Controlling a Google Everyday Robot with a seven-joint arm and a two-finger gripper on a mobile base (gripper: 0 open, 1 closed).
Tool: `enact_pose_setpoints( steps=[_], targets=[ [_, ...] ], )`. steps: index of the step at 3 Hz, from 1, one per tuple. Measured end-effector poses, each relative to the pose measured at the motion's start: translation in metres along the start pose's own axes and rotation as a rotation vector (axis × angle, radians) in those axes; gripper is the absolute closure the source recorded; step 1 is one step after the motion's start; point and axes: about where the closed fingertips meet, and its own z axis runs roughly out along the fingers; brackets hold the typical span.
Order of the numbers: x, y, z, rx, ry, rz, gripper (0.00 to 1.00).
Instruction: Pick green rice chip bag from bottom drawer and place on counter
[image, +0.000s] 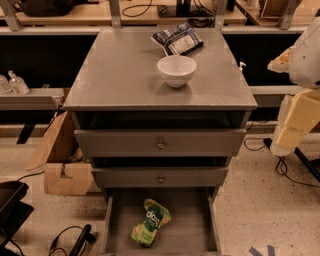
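1. Fingers: pale cream part at the right edge of the scene, out beside the cabinet's right side, roughly level with the top drawer. They are spread open. Nothing visibly in them.
2. Green rice chip bag lies flat on the floor of the bottom drawer, left of centre. Its long axis runs near-to-far with a slight tilt. It touches neither side wall.
3. Bottom drawer is pulled out toward near. The middle drawer sits just above its far end, front closed or almost closed.
4. Counter surface carries a white bowl right of centre and a dark blue-and-white snack bag at the far edge behind the bowl. The left half shows bare metal.
5. Step in hand, my read: the reach to the bag, barely begun. The fingers are well apart from it, so the task is at the start.
6. To do it well:
   - Swing the fingers left and down over the open part of the drawer.
   - Stay on the near side of the middle drawer front so the arm doesn't clip it.
7. Drop straight onto the bag's middle and span its narrow width, not its length.
8. The bag looks thin and crinkly and will likely slide or flatten.
   - Pinch a raised fold, gently.
   - Lift straight up before heading far.
9. Set-down: aim for the left part of the surface, away from the bowl.
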Motion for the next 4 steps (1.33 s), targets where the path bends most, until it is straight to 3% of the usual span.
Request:
enact_pose_setpoints(
  steps=[1, 2, 3, 4],
  targets=[
    [0.000, 0.000, 0.000, 0.000, 0.000, 0.000, 0.00],
    [0.008, -0.006, 0.025, 0.017, -0.024, 0.056, 0.00],
    [0.037, 0.006, 0.086, 0.018, -0.036, 0.171, 0.00],
    [0.069, 0.037, 0.167, -0.022, -0.041, 0.272, 0.00]
  ],
)
